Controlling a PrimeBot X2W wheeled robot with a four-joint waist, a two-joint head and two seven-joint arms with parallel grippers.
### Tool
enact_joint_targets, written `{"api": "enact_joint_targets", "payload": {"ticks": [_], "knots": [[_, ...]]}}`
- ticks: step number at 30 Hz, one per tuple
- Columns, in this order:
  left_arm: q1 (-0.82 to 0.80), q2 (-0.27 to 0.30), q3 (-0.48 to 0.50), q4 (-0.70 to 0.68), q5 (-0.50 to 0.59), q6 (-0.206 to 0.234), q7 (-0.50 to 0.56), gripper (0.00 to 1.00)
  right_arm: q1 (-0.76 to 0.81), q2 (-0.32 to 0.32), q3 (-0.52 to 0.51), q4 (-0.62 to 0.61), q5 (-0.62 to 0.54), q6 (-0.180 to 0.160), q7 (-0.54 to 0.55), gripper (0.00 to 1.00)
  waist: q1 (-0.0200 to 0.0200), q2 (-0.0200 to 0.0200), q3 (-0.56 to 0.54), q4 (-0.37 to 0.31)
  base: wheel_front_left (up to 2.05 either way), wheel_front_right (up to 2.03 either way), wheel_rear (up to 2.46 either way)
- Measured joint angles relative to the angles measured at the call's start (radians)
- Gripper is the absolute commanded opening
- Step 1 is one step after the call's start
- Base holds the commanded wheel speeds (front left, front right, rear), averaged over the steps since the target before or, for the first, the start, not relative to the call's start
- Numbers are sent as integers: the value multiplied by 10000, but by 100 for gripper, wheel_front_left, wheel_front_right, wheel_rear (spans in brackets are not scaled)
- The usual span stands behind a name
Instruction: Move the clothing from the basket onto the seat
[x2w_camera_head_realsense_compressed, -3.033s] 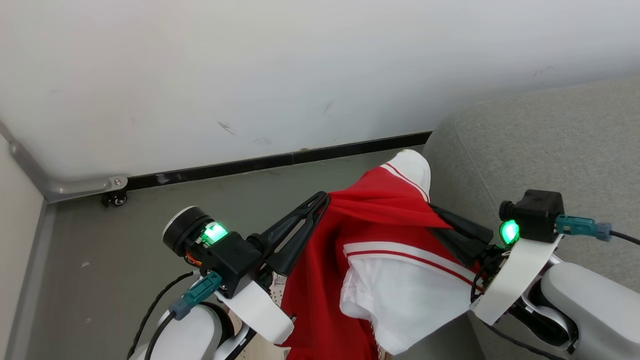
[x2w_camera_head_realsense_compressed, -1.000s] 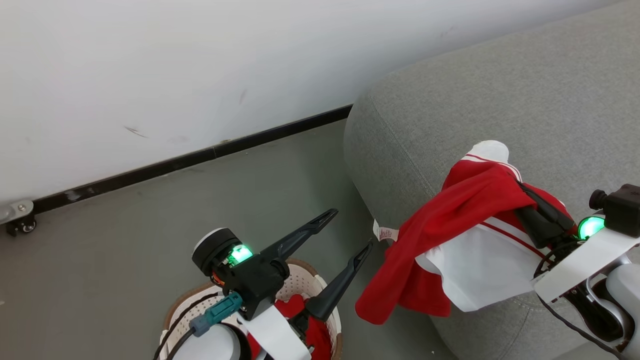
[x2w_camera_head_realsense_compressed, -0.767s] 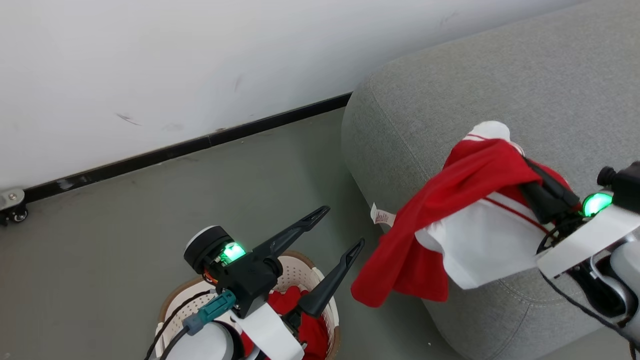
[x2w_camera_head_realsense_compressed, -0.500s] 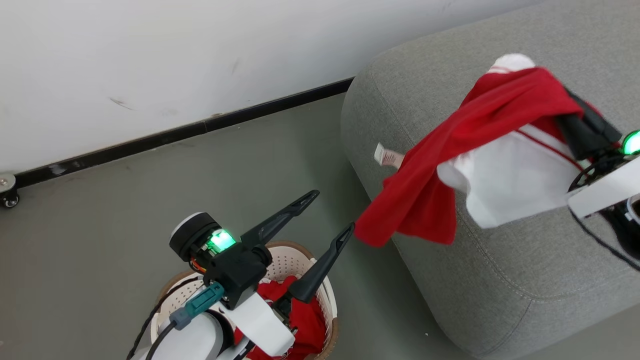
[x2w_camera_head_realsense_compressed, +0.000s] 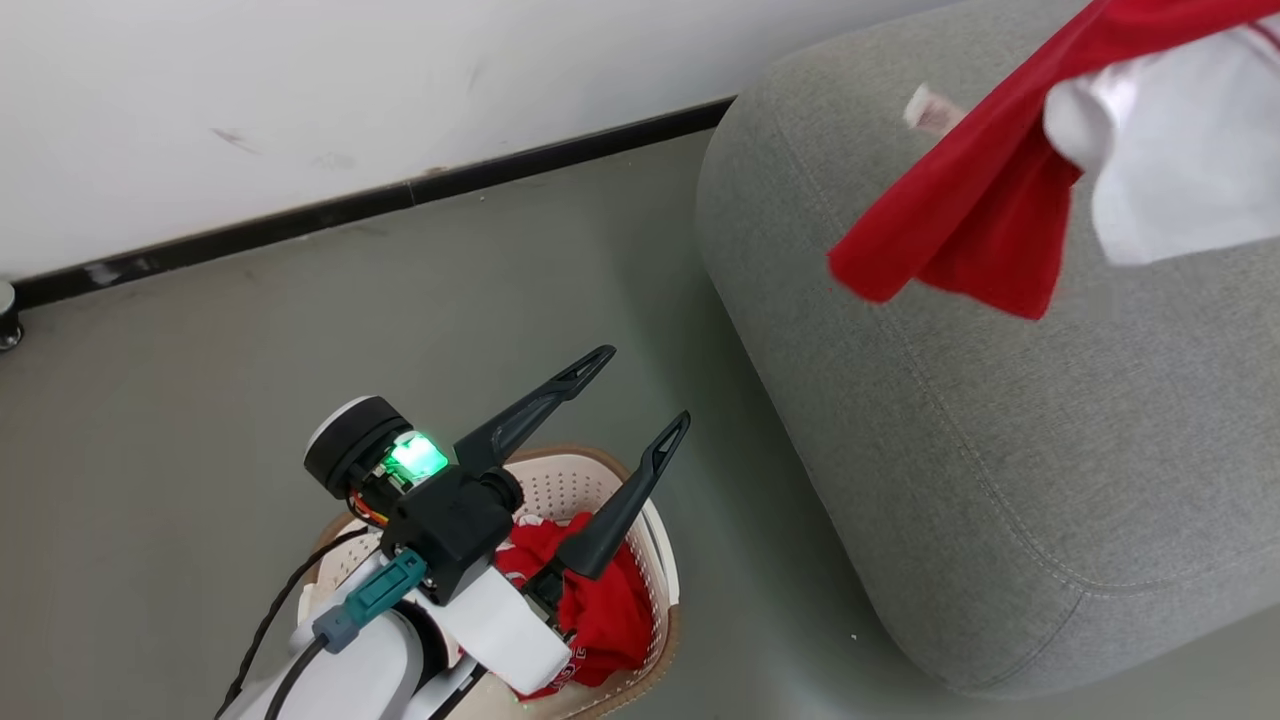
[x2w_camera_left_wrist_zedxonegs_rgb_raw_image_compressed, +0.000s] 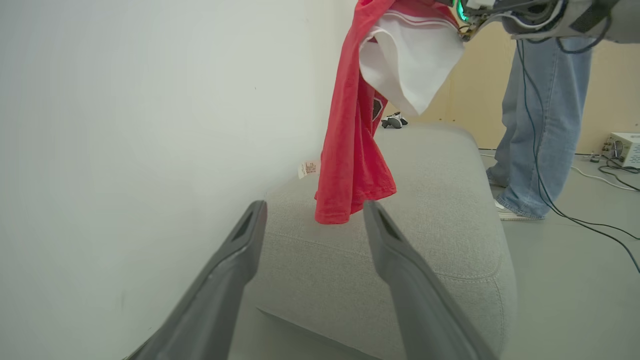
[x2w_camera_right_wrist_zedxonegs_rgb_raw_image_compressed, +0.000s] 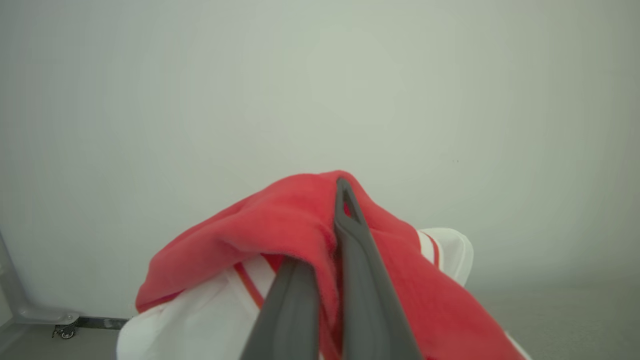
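My right claw (x2w_camera_right_wrist_zedxonegs_rgb_raw_image_compressed: 336, 220) is pinched tight on a fold of the red shirt (x2w_camera_head_realsense_compressed: 985, 205), with the cloth draped over both fingers. The shirt hangs in the air above the seat (x2w_camera_head_realsense_compressed: 1000, 440), its white panel on one side and a long red tail dangling down. In the left wrist view that tail reaches close to the cushion top near the end by the wall (x2w_camera_left_wrist_zedxonegs_rgb_raw_image_compressed: 125, 125) — I cannot tell whether it touches.

My left claw (x2w_camera_head_realsense_compressed: 644, 385) is spread wide and holds nothing. It hovers over the basket (x2w_camera_head_realsense_compressed: 655, 540), where more red clothes (x2w_camera_head_realsense_compressed: 600, 605) lie in a heap.

The step in hand, as I judge it, is the drop. I want the shirt over the middle of the cushion, not this rounded end, because a loose tail near the edge could drag the whole thing off onto the floor (x2w_camera_head_realsense_compressed: 400, 300). So I would carry it further in, lower until the cloth pools and goes slack, and only then let the fingers part, drawing them out cleanly so the cloth does not snag.

A person's legs (x2w_camera_left_wrist_zedxonegs_rgb_raw_image_compressed: 542, 125) stand just beside the far side of the seat — I would keep the arm's swing short.
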Motion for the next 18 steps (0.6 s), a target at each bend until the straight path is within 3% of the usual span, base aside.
{"api": "enact_joint_targets", "payload": {"ticks": [18], "knots": [[-129, 117, 12, -953, 261, 173, 265, 100, -986, -1365, -1329, 1574, 477, 0, 25, 0, 0, 0, 950, 377, 0, 0, 0]]}}
